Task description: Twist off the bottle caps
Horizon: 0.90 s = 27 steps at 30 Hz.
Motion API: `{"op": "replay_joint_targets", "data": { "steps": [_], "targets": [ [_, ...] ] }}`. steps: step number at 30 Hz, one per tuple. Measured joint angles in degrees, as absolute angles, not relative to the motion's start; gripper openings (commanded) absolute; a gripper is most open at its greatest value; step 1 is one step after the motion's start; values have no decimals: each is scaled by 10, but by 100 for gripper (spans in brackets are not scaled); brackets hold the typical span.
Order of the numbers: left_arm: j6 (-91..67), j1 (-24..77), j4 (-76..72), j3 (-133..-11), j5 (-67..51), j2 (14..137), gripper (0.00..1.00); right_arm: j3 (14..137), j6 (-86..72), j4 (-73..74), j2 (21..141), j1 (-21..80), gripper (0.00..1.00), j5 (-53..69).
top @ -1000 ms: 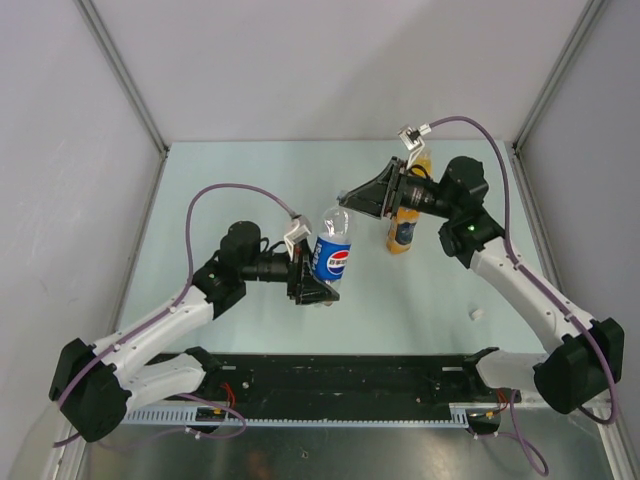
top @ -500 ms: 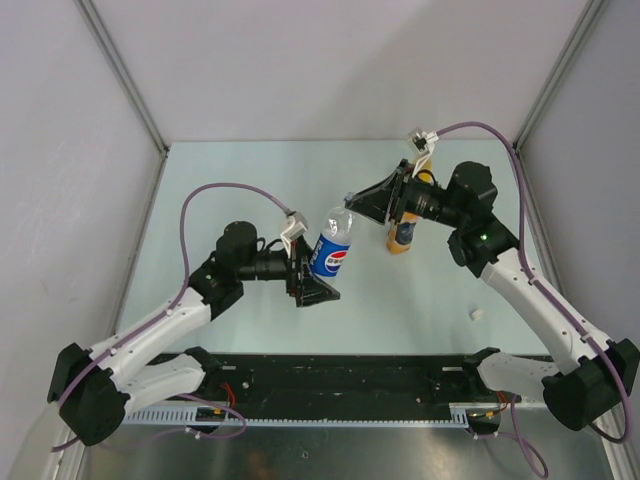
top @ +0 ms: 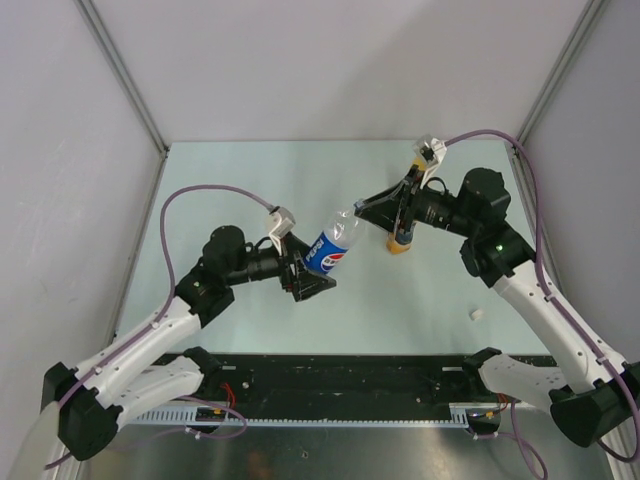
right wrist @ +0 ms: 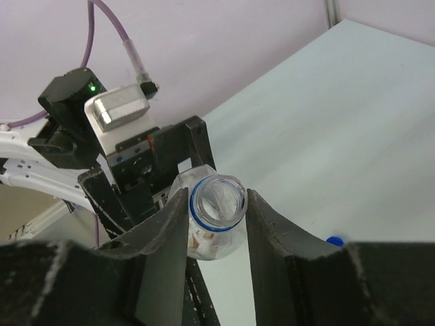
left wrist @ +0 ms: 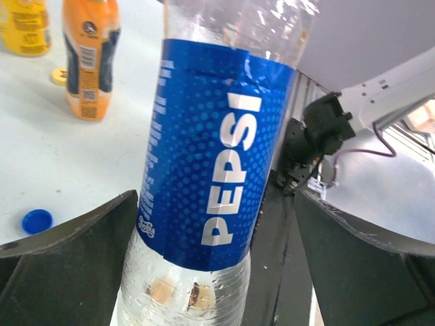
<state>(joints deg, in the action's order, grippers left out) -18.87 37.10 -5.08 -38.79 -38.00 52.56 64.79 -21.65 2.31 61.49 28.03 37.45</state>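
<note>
Pepsi bottle (top: 333, 245): uncapped, tilted, neck clamped in right jaws; left jaws apart, flanking its label. Blue cap (left wrist: 36, 221): on desk (top: 250, 170) near bottle. Step: likely regrasp. Next: close left jaws, gently.

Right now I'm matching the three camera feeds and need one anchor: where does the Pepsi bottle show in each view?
Top external: the Pepsi bottle lies tilted near the picture's centre.
Left wrist: the bottle fills the middle, blue label facing the camera.
Right wrist: lower centre, mostly its open neck, seen end-on.
Shared landmark: the pale table under it.
</note>
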Motion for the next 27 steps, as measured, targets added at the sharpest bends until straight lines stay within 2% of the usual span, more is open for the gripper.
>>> {"op": "replay_joint_targets", "data": {
  "steps": [10,27],
  "targets": [
    [-164,371,-23,-388,-286,491,99,648,-162,62,607,281,0,380],
    [-145,371,-10,-387,-226,459,99,654,-104,119,608,281,0,357]
  ]
}}
